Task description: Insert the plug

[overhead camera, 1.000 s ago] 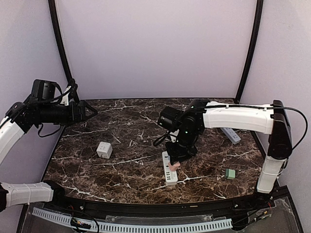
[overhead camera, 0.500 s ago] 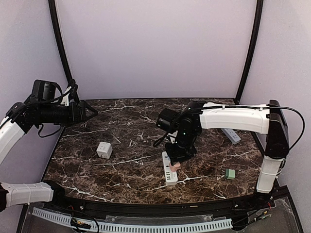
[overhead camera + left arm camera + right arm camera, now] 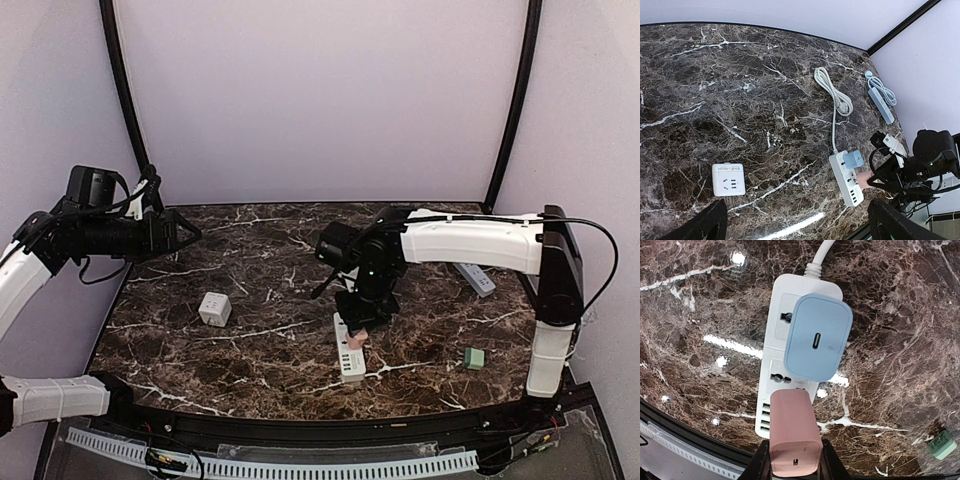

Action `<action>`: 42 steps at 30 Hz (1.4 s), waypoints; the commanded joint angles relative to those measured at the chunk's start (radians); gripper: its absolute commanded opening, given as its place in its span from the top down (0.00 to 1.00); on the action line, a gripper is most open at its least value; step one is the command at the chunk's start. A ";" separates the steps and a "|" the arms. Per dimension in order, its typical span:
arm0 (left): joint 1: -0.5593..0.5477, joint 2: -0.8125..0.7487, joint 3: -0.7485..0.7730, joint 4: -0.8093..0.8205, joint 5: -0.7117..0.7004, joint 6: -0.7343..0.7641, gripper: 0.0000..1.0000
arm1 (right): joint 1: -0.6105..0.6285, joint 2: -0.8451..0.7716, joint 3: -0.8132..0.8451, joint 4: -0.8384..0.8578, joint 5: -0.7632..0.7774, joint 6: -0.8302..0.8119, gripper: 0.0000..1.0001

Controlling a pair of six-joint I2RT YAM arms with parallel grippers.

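my right gripper [image 3: 795, 463] is clamped on the pink plug [image 3: 795, 437], which sits at the lower centre of the right wrist view, over the near half of the white power strip [image 3: 773, 352]. a blue charger [image 3: 817, 337] already fills the upper socket. the free socket peeks out just above the pink plug's top edge. so i judge the step to be lining the prongs over those holes, keeping the plug square to the strip and clear of the blue charger, then pressing straight down. my left gripper [image 3: 188, 233] hangs wide open at the left of the top view, holding nothing. the prongs are hidden in every view. the left wrist view shows the strip's whole cable [image 3: 832, 95] looping toward the upper middle, and a white cube adapter [image 3: 728, 179] at lower left. the right wrist view catches only the cable's start.
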 commanded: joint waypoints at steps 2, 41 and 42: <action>0.006 -0.006 -0.023 -0.014 -0.009 0.005 0.00 | -0.019 0.012 0.029 -0.033 0.052 0.002 1.00; 0.006 0.015 -0.038 0.003 0.000 0.001 0.00 | -0.029 0.091 0.040 -0.074 0.054 -0.025 1.00; 0.006 0.014 -0.039 0.003 -0.002 0.001 0.00 | -0.029 0.094 0.042 -0.079 0.056 -0.024 1.00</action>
